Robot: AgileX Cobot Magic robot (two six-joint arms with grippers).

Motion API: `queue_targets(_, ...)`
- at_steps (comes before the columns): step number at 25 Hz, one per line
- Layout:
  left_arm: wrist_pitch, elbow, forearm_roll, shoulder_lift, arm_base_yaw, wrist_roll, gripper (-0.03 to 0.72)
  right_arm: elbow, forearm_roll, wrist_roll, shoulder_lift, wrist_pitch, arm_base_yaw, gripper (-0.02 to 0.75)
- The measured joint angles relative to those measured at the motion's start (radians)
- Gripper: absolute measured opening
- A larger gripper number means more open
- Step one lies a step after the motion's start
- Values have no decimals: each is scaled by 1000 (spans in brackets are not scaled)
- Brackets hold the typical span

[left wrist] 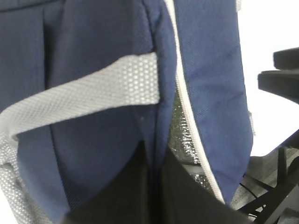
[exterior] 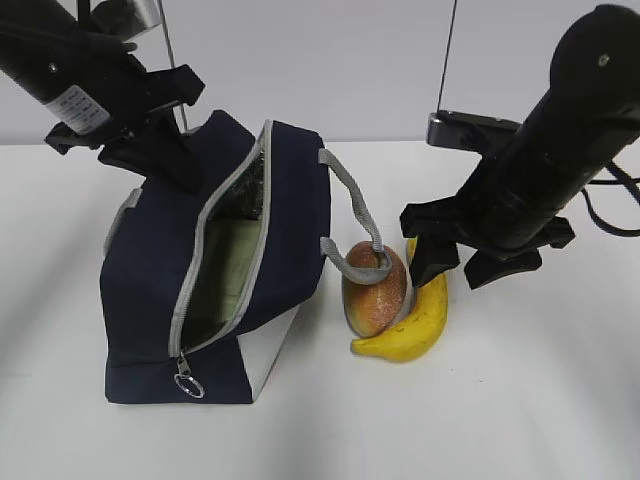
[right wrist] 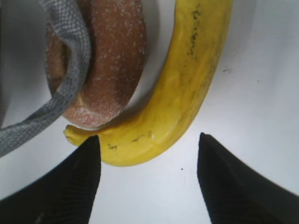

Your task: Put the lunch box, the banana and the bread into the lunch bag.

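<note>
Outside, the lunch bag [exterior: 215, 270] stands unzipped on the bench [exterior: 520, 400] with the lunch box [exterior: 225, 265] inside (pale green lid showing), the left hand [exterior: 150, 150] pinching its back top edge. Close in, that clenched left hand grips navy fabric beside a grey handle [left wrist: 88, 93]. Below the released right hand [right wrist: 147, 175], the banana [right wrist: 182, 88] lies beyond its fingertips [right wrist: 70, 186], touching the bread [right wrist: 110, 56].

White table [exterior: 560, 400], plain and matte. On it, 3 things: navy lunch bag [exterior: 150, 320] at left, unzipped; reddish-brown bread [exterior: 374, 290] just beside its white panel; yellow banana [exterior: 415, 325] curving against the bread on the right.
</note>
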Motion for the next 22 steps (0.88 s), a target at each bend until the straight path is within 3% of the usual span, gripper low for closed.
queue_targets(6,4,0,0,0,0,0,-3,-22,-18,15,117,-57,-2,479)
queue_targets(17,9,0,1,0,0,1,-3,-209,-241,152,256,-15,-10,479)
queue_targets(22,11,0,1,0,0,2,-3,-271,-273,171,316,21,-24,479)
